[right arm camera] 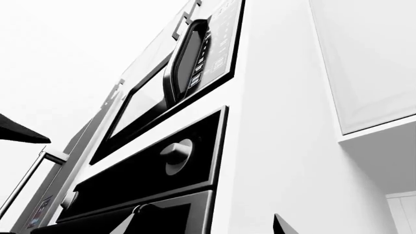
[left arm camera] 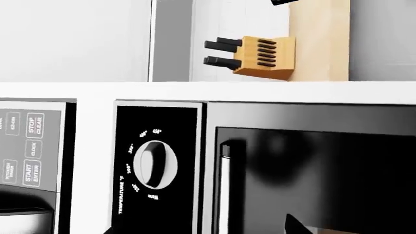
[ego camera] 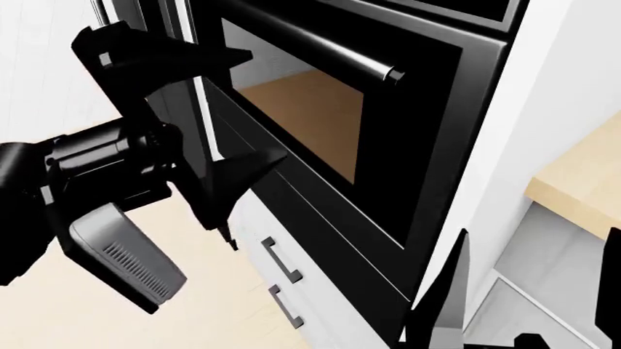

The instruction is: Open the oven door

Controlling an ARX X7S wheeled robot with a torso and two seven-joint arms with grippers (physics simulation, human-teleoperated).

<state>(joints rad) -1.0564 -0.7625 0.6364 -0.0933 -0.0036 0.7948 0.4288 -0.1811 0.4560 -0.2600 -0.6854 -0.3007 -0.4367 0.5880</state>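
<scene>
The oven door (ego camera: pixel 335 127) is a glossy black panel with a brownish glass window and a silver bar handle (ego camera: pixel 321 47) along its top edge. It looks shut against its frame. My left gripper (ego camera: pixel 267 105) is open, its two black fingers spread in front of the door's left part, level with the handle and holding nothing. In the left wrist view the handle's end (left arm camera: pixel 224 185) and the dark door glass (left arm camera: pixel 325 175) lie just ahead of the left gripper (left arm camera: pixel 201 229). My right gripper (ego camera: pixel 539 236) is open and empty, low at the right. In its wrist view the right gripper (right arm camera: pixel 202 226) points steeply up along the oven front.
A black control panel with a temperature knob (left arm camera: pixel 155 164) sits next to the door. A microwave (right arm camera: pixel 188 63) is mounted above it. White drawers with handles (ego camera: pixel 281 273) are below the oven. A knife block (left arm camera: pixel 260 57) stands farther off, and a wooden counter (ego camera: pixel 582 182) is at the right.
</scene>
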